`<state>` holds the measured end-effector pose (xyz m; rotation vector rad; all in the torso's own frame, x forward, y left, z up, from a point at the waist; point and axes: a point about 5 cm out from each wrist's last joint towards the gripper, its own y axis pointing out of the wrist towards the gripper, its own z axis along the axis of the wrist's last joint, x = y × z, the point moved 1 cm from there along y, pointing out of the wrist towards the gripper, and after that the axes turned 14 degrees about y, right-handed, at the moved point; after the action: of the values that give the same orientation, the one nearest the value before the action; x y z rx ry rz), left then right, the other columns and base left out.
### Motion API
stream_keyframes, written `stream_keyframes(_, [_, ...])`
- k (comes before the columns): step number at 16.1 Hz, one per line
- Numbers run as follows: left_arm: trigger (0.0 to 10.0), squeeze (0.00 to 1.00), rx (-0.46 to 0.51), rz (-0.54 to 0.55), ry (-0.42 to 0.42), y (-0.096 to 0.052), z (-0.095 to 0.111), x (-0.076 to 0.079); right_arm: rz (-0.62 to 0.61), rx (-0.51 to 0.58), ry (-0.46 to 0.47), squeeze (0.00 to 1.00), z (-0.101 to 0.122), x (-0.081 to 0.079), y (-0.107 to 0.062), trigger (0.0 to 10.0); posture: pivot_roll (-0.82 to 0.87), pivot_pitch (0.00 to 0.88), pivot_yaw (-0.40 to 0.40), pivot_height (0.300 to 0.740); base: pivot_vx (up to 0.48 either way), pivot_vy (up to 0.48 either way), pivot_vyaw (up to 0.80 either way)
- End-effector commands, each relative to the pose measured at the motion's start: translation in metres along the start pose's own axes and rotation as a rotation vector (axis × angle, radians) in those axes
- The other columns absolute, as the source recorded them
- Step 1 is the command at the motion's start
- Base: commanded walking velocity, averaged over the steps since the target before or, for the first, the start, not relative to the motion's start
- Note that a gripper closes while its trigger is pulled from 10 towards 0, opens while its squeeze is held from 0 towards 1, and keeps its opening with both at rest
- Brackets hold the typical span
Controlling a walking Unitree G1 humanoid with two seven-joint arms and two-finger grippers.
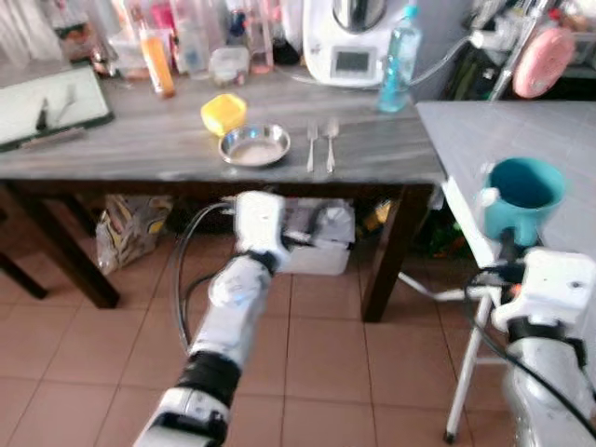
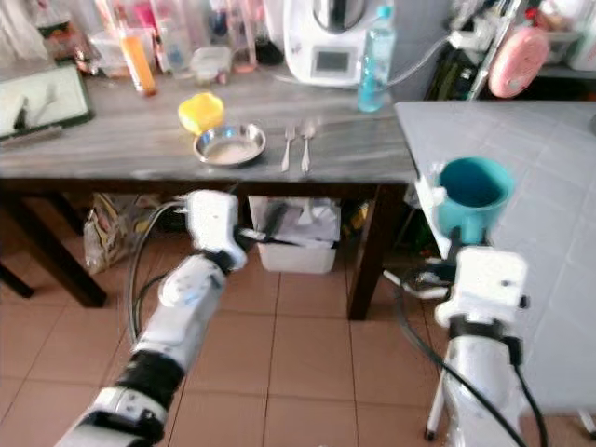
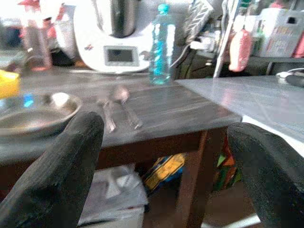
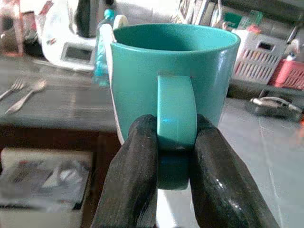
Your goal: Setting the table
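Now gripping teal mug (image 4: 175,80) by its handle, right gripper (image 4: 173,185) clamped.
Held beside grey counter (image 1: 549,140) (off wooden table (image 1: 140,154)); left gripper (image 3: 161,180) spread apart, low.

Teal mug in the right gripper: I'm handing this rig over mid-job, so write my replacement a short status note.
Right gripper: shut on the handle of the teal mug, held upright beside the grey side table.
Left gripper: open, empty, low in front of the wooden table.
Done: steel plate set, fork and spoon side by side to its right, yellow container behind it.
Left: mug not yet on the wooden table.
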<state>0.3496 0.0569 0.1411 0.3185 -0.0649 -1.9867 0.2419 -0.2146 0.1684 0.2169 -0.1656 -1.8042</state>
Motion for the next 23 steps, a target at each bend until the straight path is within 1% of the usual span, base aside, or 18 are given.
stream_keyframes(1, [10.0,0.0,0.001,0.022,0.02,-0.001,0.001,-0.011,0.013,0.038,0.015,0.0,0.008,-0.005,0.001,10.0,-0.02,0.069,-0.003,0.74,0.48,0.0,0.0])
stream_keyframes(8, [10.0,0.0,0.004,0.023,0.017,-0.001,0.001,-0.011,0.014,0.032,0.012,0.0,0.007,-0.005,-0.001,10.0,-0.02,0.071,-0.004,0.74,0.48,0.0,0.0])
stream_keyframes(12, [10.0,0.0,0.02,0.033,0.016,0.002,0.006,-0.013,0.018,0.029,0.009,0.0,0.005,-0.006,0.0,10.0,-0.02,0.066,-0.007,0.74,0.48,0.0,0.0])
stream_keyframes(14, [10.0,0.0,0.024,0.041,0.019,0.002,0.007,-0.015,0.037,0.034,-0.02,0.0,0.006,-0.009,0.001,10.0,-0.02,0.067,-0.008,0.74,0.48,0.0,0.0])
stream_keyframes(15, [10.0,0.0,0.024,0.041,0.021,0.002,0.007,-0.015,0.042,0.033,-0.021,0.0,0.006,-0.009,0.001,10.0,-0.02,0.067,-0.008,0.74,0.48,0.0,0.0])
stream_keyframes(19, [10.0,0.0,0.022,0.043,0.018,0.0,0.006,-0.014,0.038,0.022,-0.019,0.0,0.003,-0.007,0.001,10.0,-0.01,0.07,-0.016,0.74,0.48,0.0,0.55])
stream_keyframes(23, [10.0,0.0,0.044,0.048,0.02,0.002,0.014,-0.017,0.039,0.018,-0.021,0.0,0.002,-0.008,0.0,10.0,-0.01,0.071,-0.019,0.74,0.354,0.0,0.0])
